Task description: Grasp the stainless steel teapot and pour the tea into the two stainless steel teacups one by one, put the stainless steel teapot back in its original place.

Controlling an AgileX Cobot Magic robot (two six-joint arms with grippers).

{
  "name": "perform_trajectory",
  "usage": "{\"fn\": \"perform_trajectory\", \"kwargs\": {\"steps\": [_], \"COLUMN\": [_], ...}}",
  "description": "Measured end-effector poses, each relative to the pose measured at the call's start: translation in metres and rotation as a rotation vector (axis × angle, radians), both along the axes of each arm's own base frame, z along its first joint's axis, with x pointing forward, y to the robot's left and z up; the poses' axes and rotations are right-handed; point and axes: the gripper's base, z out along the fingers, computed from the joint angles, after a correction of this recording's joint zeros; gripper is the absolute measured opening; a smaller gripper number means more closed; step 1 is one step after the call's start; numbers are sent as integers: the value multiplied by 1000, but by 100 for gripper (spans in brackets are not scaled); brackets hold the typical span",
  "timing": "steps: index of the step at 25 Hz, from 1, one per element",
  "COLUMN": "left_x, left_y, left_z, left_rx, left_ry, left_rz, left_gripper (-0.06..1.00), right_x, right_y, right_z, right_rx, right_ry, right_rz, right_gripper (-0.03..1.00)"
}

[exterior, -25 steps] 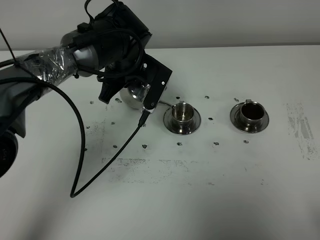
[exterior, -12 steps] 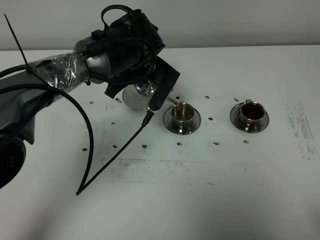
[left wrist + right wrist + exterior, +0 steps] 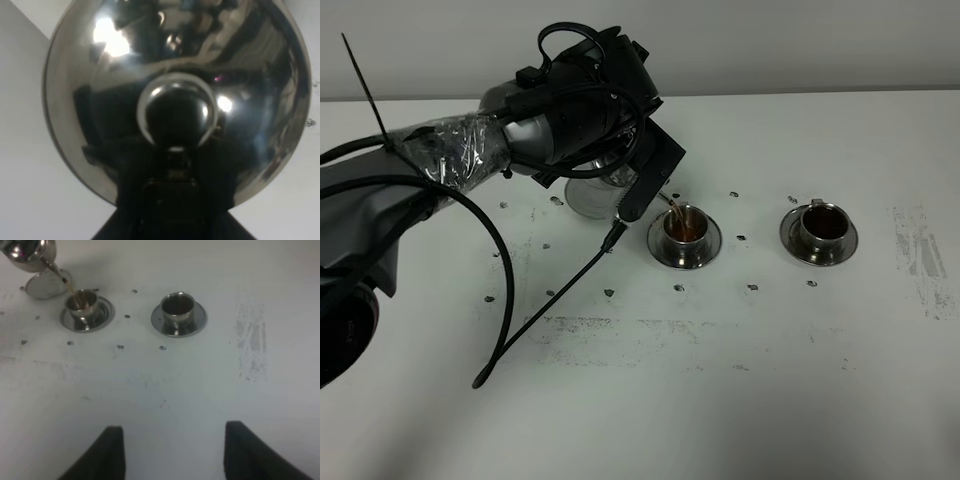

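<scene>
Teapot [image 3: 586, 193] is up off the table [image 3: 740, 380], tipped with its spout toward the nearer cup [image 3: 684, 229], and I can see a thin reddish-brown stream of tea [image 3: 672, 209] running from the spout into that cup. My left gripper [image 3: 624, 182] is clenched on the teapot, whose mirrored body fills the left wrist view. The nearer cup sits on its saucer [image 3: 708, 243] just beside the teapot. The other cup [image 3: 821, 225] stands on a saucer of its own, well apart to the right, with dark tea inside it. My right gripper [image 3: 172, 452] hangs above the table, jaws spread wide with nothing between them, both cups and the pouring teapot ahead of it
</scene>
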Motion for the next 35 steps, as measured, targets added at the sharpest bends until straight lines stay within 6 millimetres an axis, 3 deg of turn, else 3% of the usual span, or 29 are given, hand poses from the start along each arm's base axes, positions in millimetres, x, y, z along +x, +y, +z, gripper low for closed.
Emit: {"fn": "perform_trajectory", "kwargs": {"steps": [10, 35], "left_x": [1, -5], "left_y": [-5, -24], "left_z": [-15, -8], "left_rx": [27, 126], "left_ry": [13, -100], "left_rz": [-17, -112], "left_gripper": [20, 20], "right_x": [0, 0], "right_y": [0, 0], "right_z": [0, 0], "right_rx": [0, 0], "right_ry": [0, 0], "right_rz": [0, 0], "right_gripper": [43, 43]}}
